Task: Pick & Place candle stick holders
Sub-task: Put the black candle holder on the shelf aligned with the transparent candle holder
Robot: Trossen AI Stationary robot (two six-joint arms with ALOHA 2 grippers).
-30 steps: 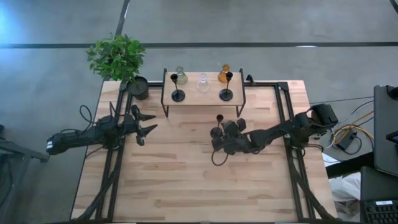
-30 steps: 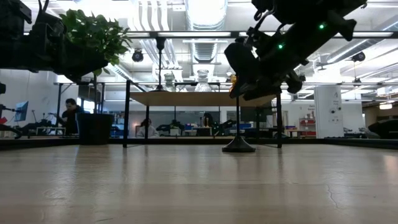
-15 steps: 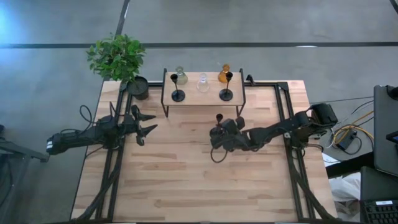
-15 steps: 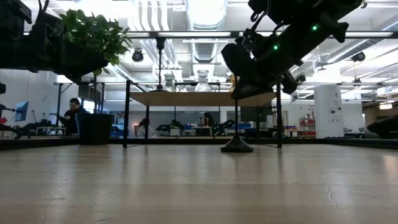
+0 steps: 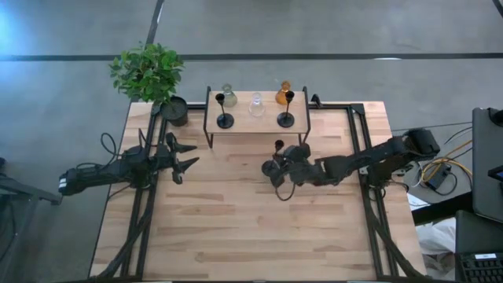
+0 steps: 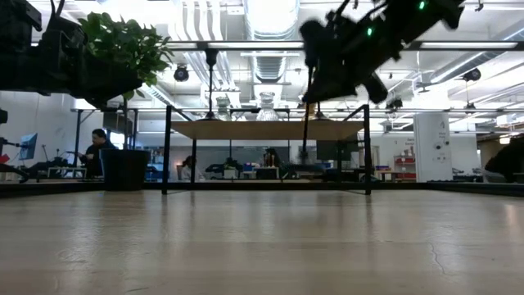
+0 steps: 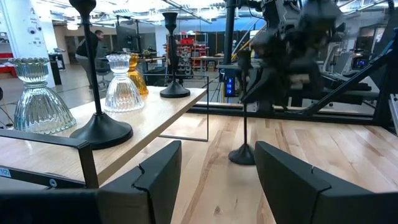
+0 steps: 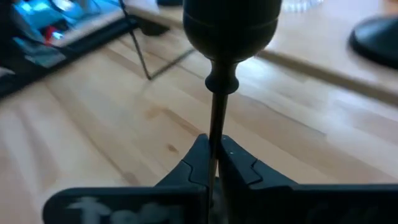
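Note:
A slim black candle stick holder with a disc base, thin stem and small cup is at mid-table, in front of a low wooden shelf. My right gripper is shut on it. On the shelf stand two more black holders on their disc bases and three glass ones: olive-green, clear, amber. My left gripper waits open and level at the table's left, holding nothing. My right gripper pinches the holder's thin stem between its two fingers, a little below the cup. The fingers come from the table's right, slanting down, and lie across the stem. The holder stays upright, cup on top, its base just clear of the table.
A potted green plant in a wider black pot stands at the table's far left corner, next to the shelf. Black frame rails run along both sides of the table. Bare wood lies across the near half.
My right gripper has shut on the holder's stem and gone up, drifting slightly toward the far edge. The holder has come up with it: its disc base, which stood on the table in the low view, has left the tabletop. The holder has stayed upright.

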